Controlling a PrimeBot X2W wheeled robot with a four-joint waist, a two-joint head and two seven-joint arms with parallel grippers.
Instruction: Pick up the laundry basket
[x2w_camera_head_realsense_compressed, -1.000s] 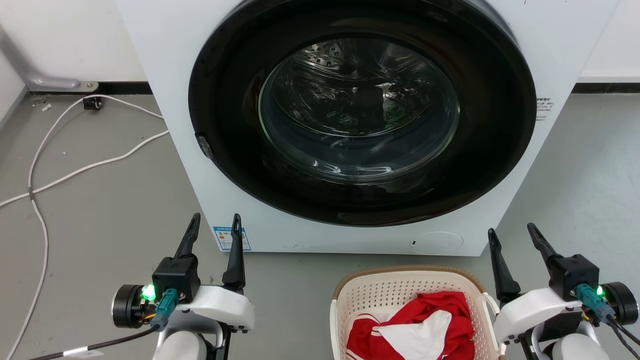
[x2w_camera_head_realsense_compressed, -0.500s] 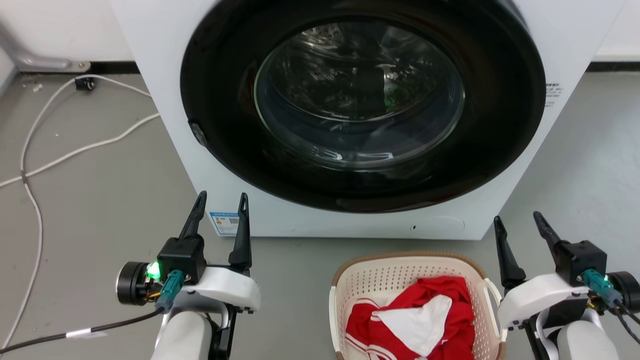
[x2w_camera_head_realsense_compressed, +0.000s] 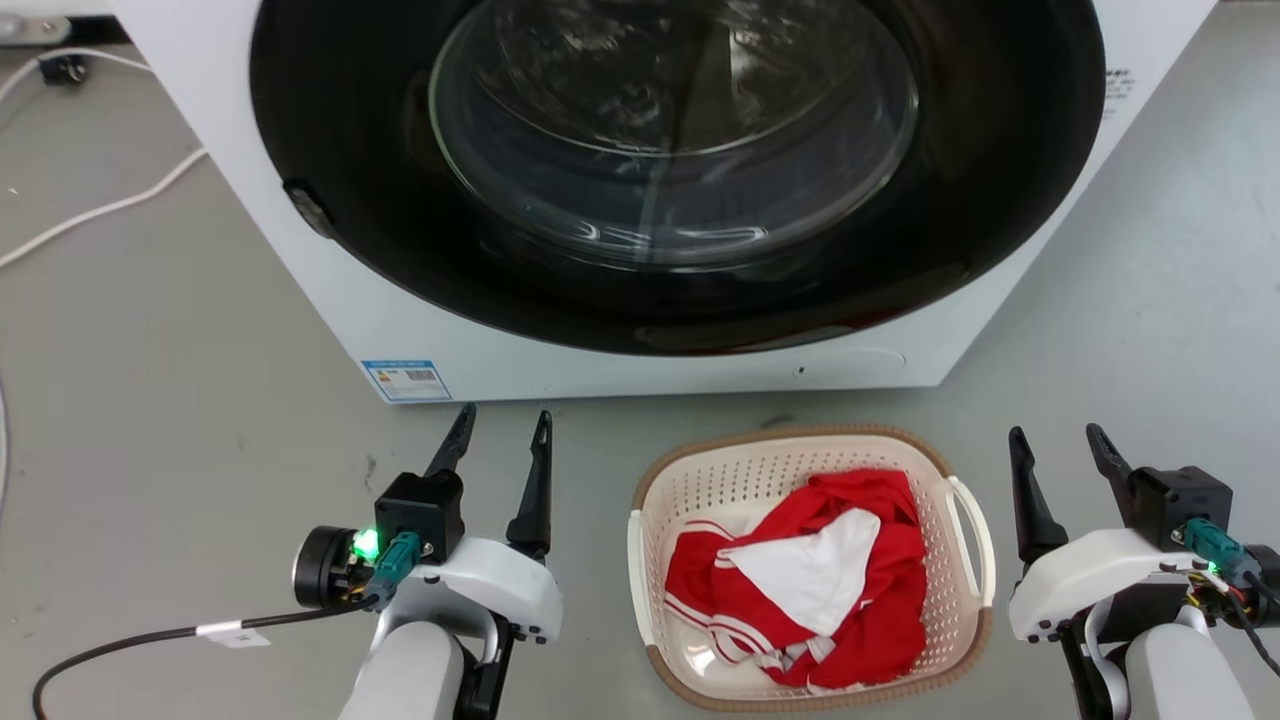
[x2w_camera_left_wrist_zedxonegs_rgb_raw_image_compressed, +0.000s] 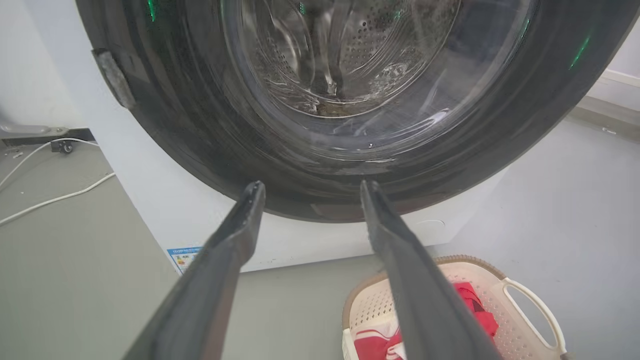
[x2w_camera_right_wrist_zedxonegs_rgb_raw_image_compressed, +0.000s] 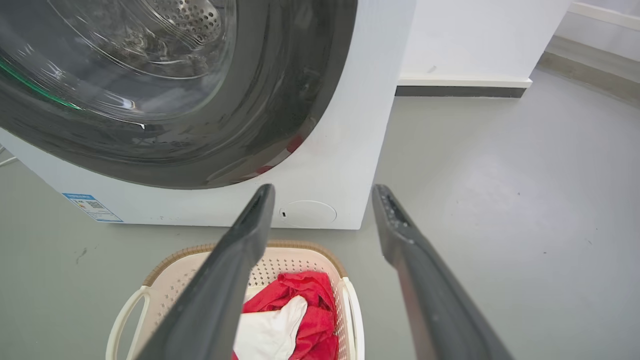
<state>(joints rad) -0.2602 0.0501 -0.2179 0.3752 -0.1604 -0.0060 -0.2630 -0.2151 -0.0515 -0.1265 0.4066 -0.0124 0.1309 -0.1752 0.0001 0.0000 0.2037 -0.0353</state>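
Grippers are both standing wide open and are holding nothing. The left gripper (x2w_camera_head_realsense_compressed: 505, 415) is hovering to the left of the laundry basket (x2w_camera_head_realsense_compressed: 720, 478), apart from it. The right gripper (x2w_camera_head_realsense_compressed: 1055, 432) is hovering just beside the basket's right side, near the white loop handle (x2w_camera_head_realsense_compressed: 975, 530), and is not touching it. The basket is sitting on the grey floor (x2w_camera_head_realsense_compressed: 180, 400), with red and white clothes (x2w_camera_head_realsense_compressed: 800, 580) lying inside it. The washer (x2w_camera_head_realsense_compressed: 330, 300) is standing close behind the basket.

I am expecting some risks. If only one gripper is taking a handle, the basket is probably going to tilt and the clothes may slide out. A thin handle may slip from between the long fingers. A finger coming down on the rim may push the light basket along the floor, toward the washer.

In the head view the basket's left handle is showing only as a thin band. In the left wrist view one finger is covering part of the basket. How high the grippers are hanging above the floor I cannot tell.
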